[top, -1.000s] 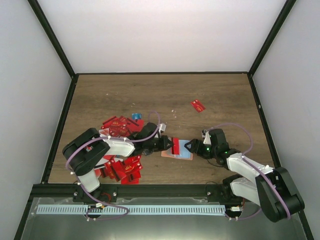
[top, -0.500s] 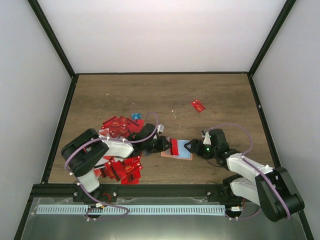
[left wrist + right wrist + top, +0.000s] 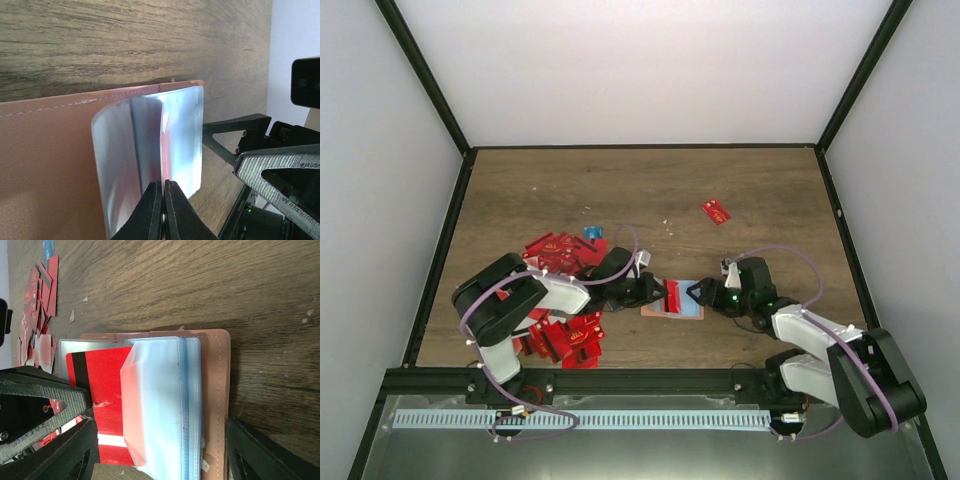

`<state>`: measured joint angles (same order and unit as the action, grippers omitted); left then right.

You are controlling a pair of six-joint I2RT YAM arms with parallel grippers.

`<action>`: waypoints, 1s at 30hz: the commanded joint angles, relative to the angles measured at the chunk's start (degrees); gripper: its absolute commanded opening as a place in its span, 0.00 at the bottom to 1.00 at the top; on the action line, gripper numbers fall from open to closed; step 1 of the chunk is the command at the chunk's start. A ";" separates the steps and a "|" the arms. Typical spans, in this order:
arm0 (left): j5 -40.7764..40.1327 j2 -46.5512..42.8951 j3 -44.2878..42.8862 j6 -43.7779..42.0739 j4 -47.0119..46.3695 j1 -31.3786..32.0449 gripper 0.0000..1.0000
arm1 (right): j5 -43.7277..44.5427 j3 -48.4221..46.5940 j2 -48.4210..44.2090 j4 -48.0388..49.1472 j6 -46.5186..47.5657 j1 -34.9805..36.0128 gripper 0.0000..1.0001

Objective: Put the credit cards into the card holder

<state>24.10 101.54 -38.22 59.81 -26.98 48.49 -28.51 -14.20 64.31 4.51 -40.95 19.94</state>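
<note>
The left claw [image 3: 163, 200] is squeezing shut on a red card [image 3: 100, 385], holding it by its edge. A second ago the card was sticking up taller and brighter over the card holder [image 3: 217, 390]. Now it is sitting lower and closer in. The right claw [image 3: 696, 293] is creeping a tiny bit nearer from the other side too. Its fingers are spread wide, one on each side of the holder's near end (I cannot tell if they are pressing on it or just waiting there).

What this means: the card is going in. In the right wrist view, one end of the red card is already hiding under the cloudy clear pockets [image 3: 165, 400]. The end with the black stripe is poking out by the left claw. So the card looks partway in, not done. The holder is lying open and flat on the surface [image 3: 650, 190], between the two claws.

The left claw probably needs to push gently and straight, because the soft pocket is bending up and the card could slip under the wrong layer. Lots more credit cards [image 3: 570, 340] are waiting in a heap by the left arm, and a stray card [image 3: 716, 211] is lying far back — so most of the job is still waiting.
</note>
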 commanded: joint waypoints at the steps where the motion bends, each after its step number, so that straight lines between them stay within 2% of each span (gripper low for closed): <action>1: 2.20 1.20 0.19 -1.14 -0.28 -0.63 0.04 | -0.62 -1.11 1.35 -1.89 1.18 -0.33 0.72; 12: 3.75 2.21 -1.47 -5.06 2.66 -0.74 0.04 | -2.52 -2.59 3.94 -2.51 3.43 -0.33 0.73; 30: 1.99 4.92 -0.24 2.07 -5.08 -0.55 0.04 | -3.98 -0.79 2.90 -1.20 1.36 -0.29 0.73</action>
<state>27.66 105.32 -39.27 60.20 -30.83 47.88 -30.96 -16.03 67.57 4.82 -38.59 19.94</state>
